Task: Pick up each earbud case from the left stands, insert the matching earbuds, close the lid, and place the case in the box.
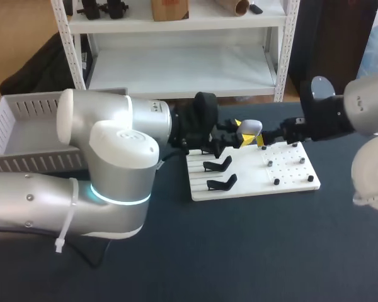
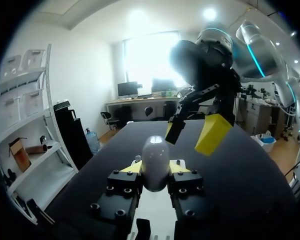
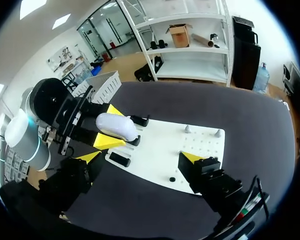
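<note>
Case (image 2: 155, 161), white and rounded, is clamped side to side in my left gripper (image 2: 155, 170), with the yellow fingers pinching its lower half and holding it up off the tabletop. Lid looks shut, can't be sure. Just ahead hangs my right gripper (image 2: 192, 131), fingers spread apart w/ nothing between them, near the case but not touching. Under both lies the white board (image 3: 195, 150). Black stands (image 1: 218, 165) on its left part look empty. Small earbuds (image 1: 270, 162) sit on its right part, too small to tell which match. Further off to the left is the slatted box (image 1: 25, 119).

Step in hand, I reckon: getting the lid open so the buds can go in. To do it well, hold the left grip firm and low on the body so the lid half is free. Bring the right in slow, centred on the lid, fingers wide until they're either side. No sideways shove that could twist the case out.
</note>
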Controlling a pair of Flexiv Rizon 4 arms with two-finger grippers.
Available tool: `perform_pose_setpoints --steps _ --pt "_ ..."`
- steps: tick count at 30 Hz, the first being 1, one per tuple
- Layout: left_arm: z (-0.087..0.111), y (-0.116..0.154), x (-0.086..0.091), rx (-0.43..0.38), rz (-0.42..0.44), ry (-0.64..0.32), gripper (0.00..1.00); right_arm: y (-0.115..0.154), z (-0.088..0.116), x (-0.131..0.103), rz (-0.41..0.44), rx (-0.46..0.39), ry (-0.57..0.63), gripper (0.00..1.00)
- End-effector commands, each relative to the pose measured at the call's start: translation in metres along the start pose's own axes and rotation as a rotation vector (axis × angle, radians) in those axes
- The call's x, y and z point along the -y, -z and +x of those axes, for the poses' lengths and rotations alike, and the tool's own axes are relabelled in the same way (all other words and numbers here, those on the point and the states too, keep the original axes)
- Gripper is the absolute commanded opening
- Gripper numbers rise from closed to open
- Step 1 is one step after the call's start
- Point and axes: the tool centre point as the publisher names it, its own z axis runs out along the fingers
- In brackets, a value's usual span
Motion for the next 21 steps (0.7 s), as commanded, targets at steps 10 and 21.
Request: perform_pose_setpoints --steps 10,21 --pt "-0.002 0.001 0.009 0.013 0.021 -0.011 0.00 -0.007 -0.013 0.004 0.001 -0.008 0.006 1.00" --pt "0.002 0.006 0.016 0.032 0.037 -0.010 0.00 0.000 -0.026 0.004 0.019 0.006 0.033 1.00"
